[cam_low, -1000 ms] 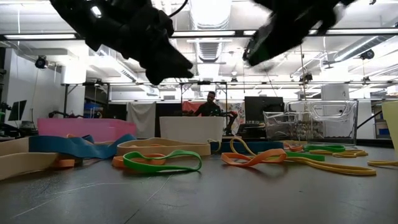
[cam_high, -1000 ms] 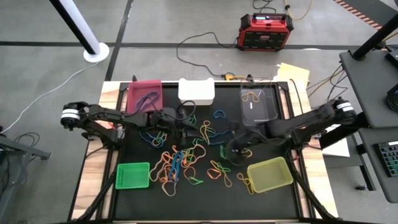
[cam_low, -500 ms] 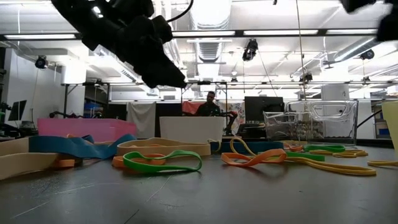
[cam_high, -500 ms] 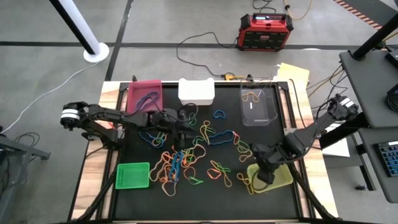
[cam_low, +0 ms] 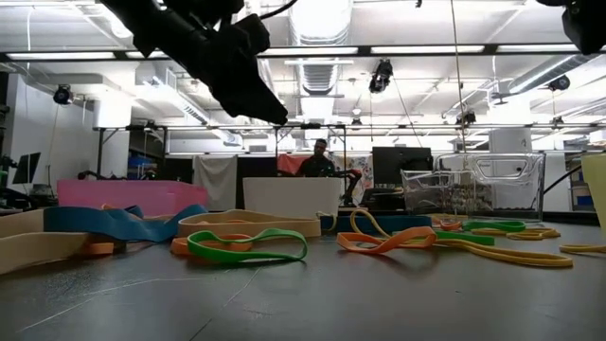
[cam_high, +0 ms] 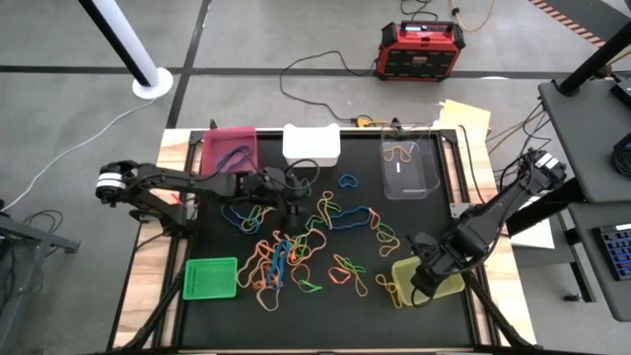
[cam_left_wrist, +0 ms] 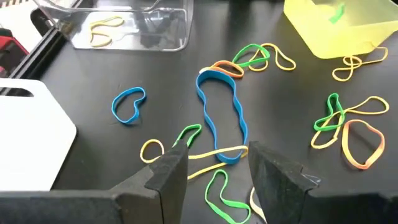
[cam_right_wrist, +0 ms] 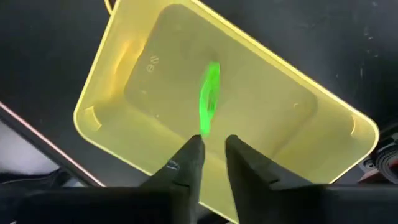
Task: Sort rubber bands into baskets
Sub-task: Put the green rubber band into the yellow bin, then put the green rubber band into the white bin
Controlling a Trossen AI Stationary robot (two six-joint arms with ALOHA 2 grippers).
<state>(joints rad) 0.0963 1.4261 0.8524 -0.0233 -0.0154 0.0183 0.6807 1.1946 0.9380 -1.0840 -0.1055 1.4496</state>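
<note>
While a green rubber band is seen just off the tips of the right end effector, above the floor of the yellow-green basket, a release appears to be under way. The fingers are parted only a little, and it cannot be told whether the band is pinched or already free. On the worktop this basket sits at about four o'clock from the heap of rubber bands at centre.

The left end effector is held at about eleven o'clock from the heap, jaws well apart and empty, with a long blue band lying on the worktop ahead of the gap.

Several risks can be judged from here. If the green band clings to a fingertip, it could be carried out of the basket when the arm is lifted. If it springs, it may jump the low wall. A green band has also been brought to the yellow-green basket rather than the bright green basket at eight o'clock, so a mis-sort is possible. On the left, the blue band overlaps other bands, so two colours could be caught together.
</note>
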